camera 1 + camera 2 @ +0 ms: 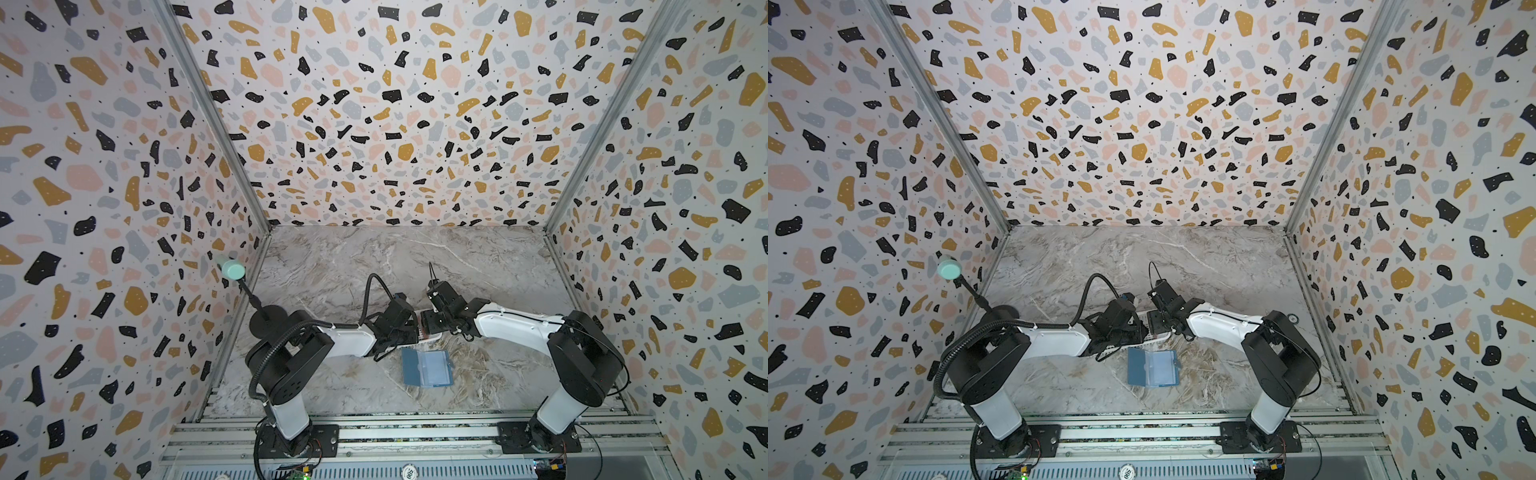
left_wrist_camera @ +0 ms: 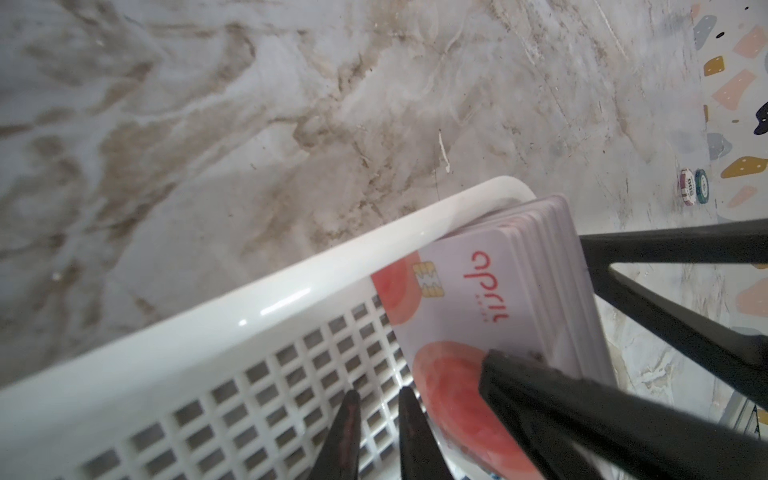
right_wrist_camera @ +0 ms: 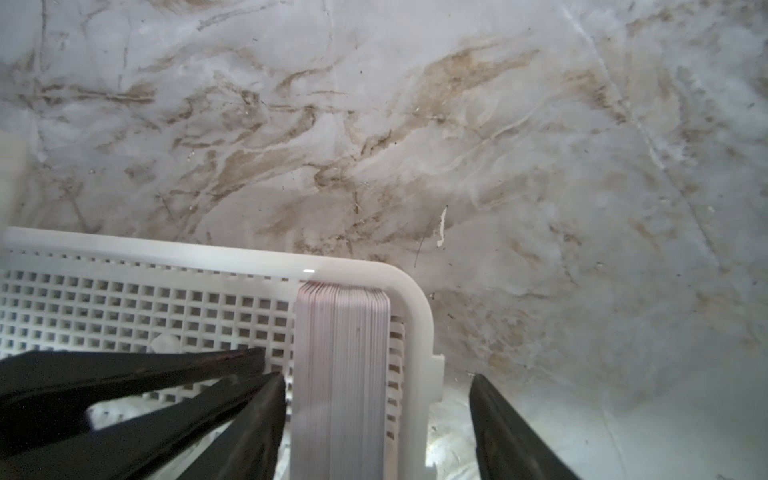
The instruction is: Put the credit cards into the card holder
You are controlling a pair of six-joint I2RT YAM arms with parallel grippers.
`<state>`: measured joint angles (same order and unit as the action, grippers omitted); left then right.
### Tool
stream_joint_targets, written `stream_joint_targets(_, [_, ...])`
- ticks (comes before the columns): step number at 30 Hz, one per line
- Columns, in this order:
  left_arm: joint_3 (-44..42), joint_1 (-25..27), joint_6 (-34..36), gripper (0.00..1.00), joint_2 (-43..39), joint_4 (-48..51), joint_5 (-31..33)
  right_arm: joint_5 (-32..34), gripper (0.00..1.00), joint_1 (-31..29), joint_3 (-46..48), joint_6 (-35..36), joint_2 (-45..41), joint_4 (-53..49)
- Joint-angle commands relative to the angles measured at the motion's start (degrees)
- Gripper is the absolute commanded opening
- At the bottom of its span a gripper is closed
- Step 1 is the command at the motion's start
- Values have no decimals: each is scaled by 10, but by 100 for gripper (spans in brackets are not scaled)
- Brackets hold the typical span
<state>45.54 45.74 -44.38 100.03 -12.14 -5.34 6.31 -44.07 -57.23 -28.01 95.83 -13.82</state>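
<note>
Both my arms meet over the basket (image 2: 249, 299) at mid tabletop (image 1: 332, 257). Cards (image 2: 469, 299) stand on edge as one packed stack inside the basket, pushed up against one short end. Front card faces out: pale, red-orange circles, gold chip, red lettering. Every card I can see is in that stack.

My right pincer (image 3: 378, 378) is released, jaws wide, straddling the stack plus the basket's end. One finger (image 3: 249, 424) is inside the basket, right at the front card's face. In the left wrist view it overlaps the lower circle, but I can't tell if it touches. The other finger (image 3: 511, 436) is outside the basket, with a clear gap to the rim. It's not squeezing anything.

My left pincer (image 2: 378, 399) has its tips low inside the basket, just beside the front card. Jaws are barely parted, the mesh floor shows between them, and nothing is grasped.

Holder (image 1: 427, 368) (image 1: 1152, 368) lies open and flat on the tabletop in both top views. It's between the basket and the front edge, roughly centred, near the basket and not touching. The darker slate-blue half is toward the left edge, the lighter clear-pocket half toward the right edge.

Two chips (image 2: 692, 187) sit side by side at the tabletop's right edge, by the patterned wall (image 2: 739, 83).
</note>
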Motion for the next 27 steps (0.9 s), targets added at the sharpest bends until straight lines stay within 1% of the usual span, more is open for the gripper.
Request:
stream_joint_targets(1, [7, -2, -1, 21, 16, 0, -5, 16, 71, -4, -20, 4, 7, -21])
stream_joint_targets(5, [5, -2, -5, 21, 22, -1, -5, 19, 71, -6, -23, 6, 15, -22])
stream_joint_targets(11, [2, -6, -10, 21, 32, 3, -10, 42, 71, -10, -29, 3, 24, -34])
stream_joint_targets(21, [-2, -12, -9, 22, 33, 9, -15, 65, 65, -10, -27, 4, 0, -41])
stream_joint_targets(23, [-3, -13, -9, 23, 33, 9, -15, 67, 65, -10, -28, 5, -5, -43])
stream_joint_targets(26, [-4, -14, -10, 32, 33, 6, -16, 69, 64, -10, -29, 6, -9, -46])
stream_joint_targets(27, [-4, -14, -11, 33, 33, 6, -17, 71, 64, -10, -29, 6, -11, -47])
